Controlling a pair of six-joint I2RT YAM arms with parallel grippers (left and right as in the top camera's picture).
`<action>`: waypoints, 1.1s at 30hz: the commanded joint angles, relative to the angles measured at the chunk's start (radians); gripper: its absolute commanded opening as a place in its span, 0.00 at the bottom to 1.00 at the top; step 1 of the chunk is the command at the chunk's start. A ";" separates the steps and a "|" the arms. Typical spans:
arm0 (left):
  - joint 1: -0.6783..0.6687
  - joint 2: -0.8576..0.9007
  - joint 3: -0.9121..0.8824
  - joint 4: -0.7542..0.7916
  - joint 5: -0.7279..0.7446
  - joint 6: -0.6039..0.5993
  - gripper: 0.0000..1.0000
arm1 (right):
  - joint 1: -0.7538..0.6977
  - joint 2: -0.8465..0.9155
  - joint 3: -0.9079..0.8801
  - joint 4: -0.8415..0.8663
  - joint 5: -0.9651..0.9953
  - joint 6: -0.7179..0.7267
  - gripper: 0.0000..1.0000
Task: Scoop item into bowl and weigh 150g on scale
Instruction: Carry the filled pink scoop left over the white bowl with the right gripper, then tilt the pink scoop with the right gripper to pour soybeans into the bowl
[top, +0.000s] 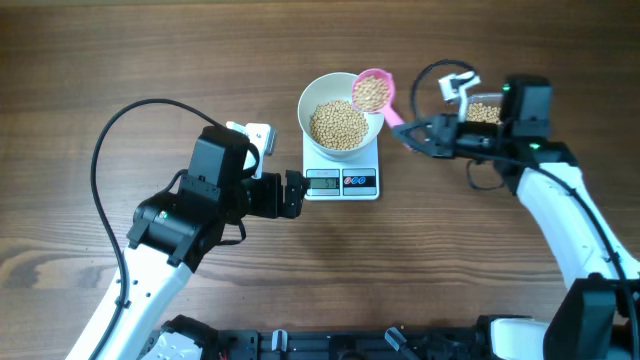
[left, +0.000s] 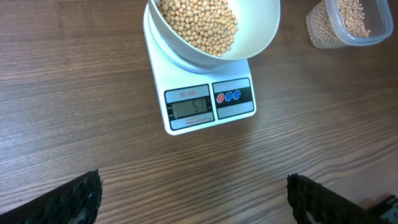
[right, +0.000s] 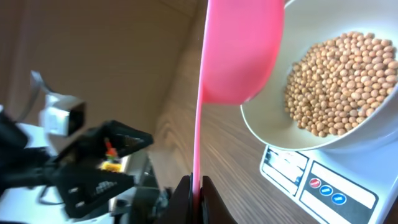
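Over bowl rim: scoop (holding beans) points left | right pincer grips handle | left pincer wide

I'm looking at a dark wood-grain table. The white scale sits flat on it, display edge toward the arm bases. Right of the scale, apart from it, a clear plastic tub stands on the wood.

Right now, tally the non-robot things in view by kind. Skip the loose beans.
bowl: 1
scale: 1
scoop: 1
tub: 1
Total: 4
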 joint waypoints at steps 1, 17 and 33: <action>-0.005 -0.003 0.003 0.003 0.011 0.009 1.00 | 0.066 -0.031 -0.004 0.007 0.187 0.021 0.04; -0.005 -0.003 0.003 0.002 0.011 0.009 1.00 | 0.304 -0.034 0.064 -0.111 0.723 -0.146 0.04; -0.005 -0.003 0.003 0.002 0.011 0.009 1.00 | 0.465 -0.033 0.140 -0.162 1.156 -0.396 0.04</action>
